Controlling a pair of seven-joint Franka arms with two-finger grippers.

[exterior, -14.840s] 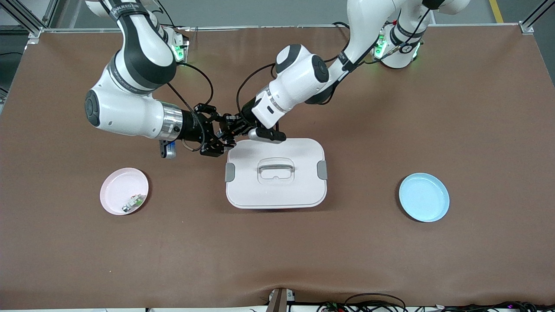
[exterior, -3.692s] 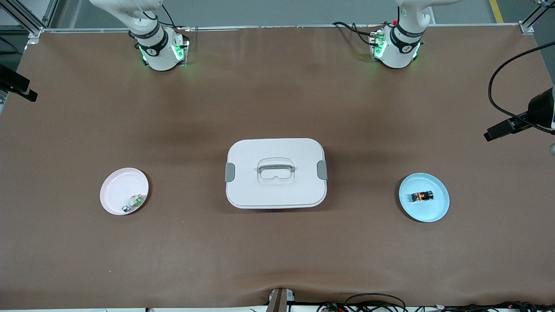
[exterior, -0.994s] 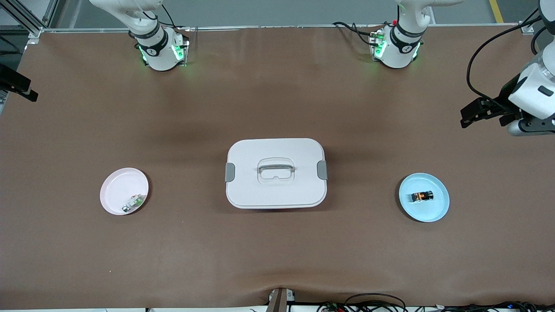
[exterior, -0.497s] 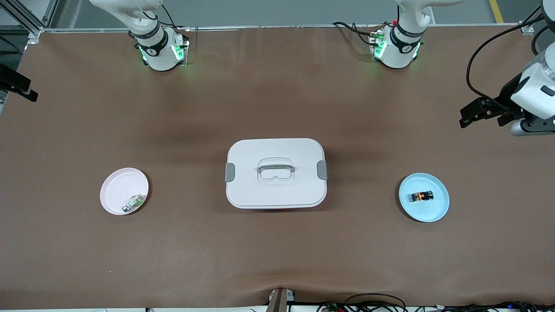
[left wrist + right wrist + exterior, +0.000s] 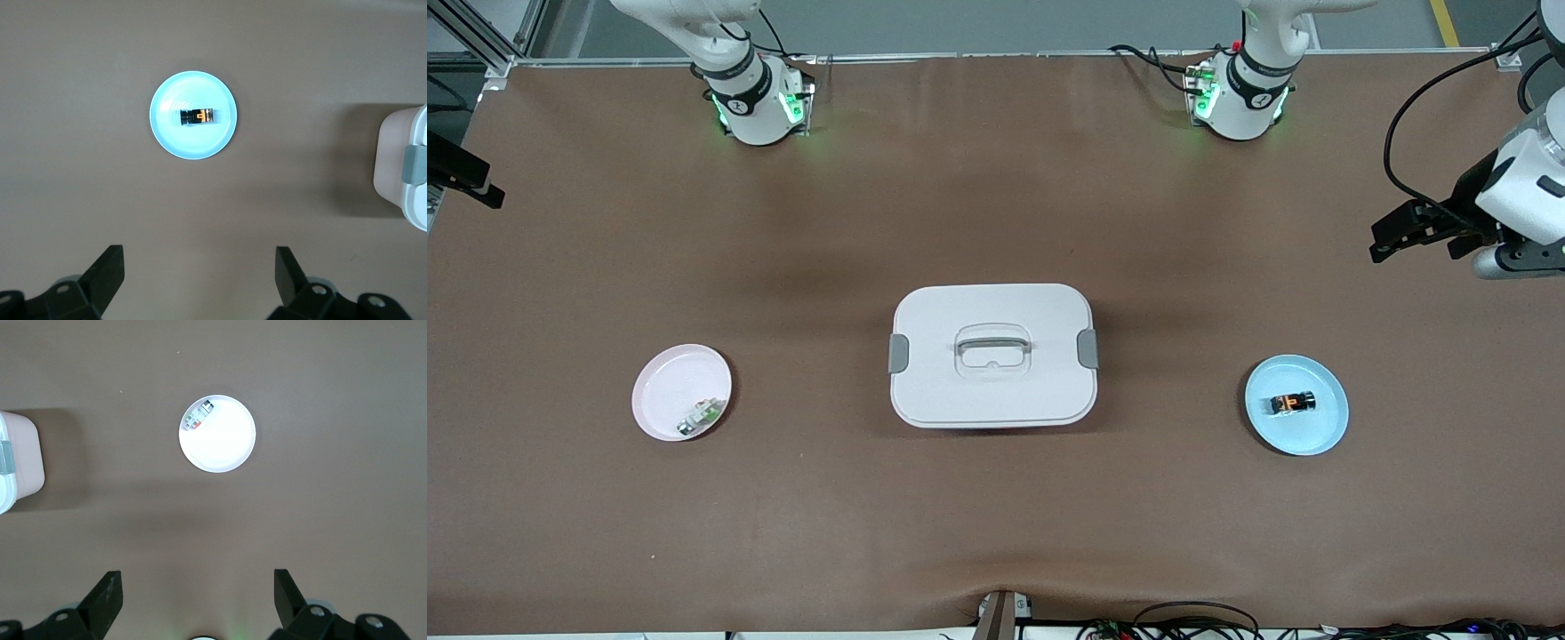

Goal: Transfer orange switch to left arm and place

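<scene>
Table [image 5: 996,533] edge nearest the front camera carries nothing; first things in from it are two plates and the box, roughly in a row across the middle. Orange switch [image 5: 1293,404] lies on its side in the blue plate [image 5: 1320,436] toward the left arm's end of the table, which reads as the drop-off dish with the transfer done, judging by how things lie. Pink plate [image 5: 663,391] sits toward the right arm's end, holding only the small green-and-white part [image 5: 701,415] against its rim nearest the camera. Box [image 5: 992,356] stands shut between the plates, lid clipped, well apart from both: the obstacle placed squarely on the direct line between dishes. Left gripper [image 5: 1423,233] hangs high near the table's end edge, over bare cloth, fingers [image 5: 107,275] wide apart and holding nothing; probably pulled clear to wait. Right gripper [image 5: 197,600] is likewise spread and empty, over the table near the pink plate; the front view shows only a dark sliver at the frame edge. Wrist views give what the front cannot: each looks straight down on its own plate with a corner of the box at the margin. Farthest, both bases glow green by the top edge
</scene>
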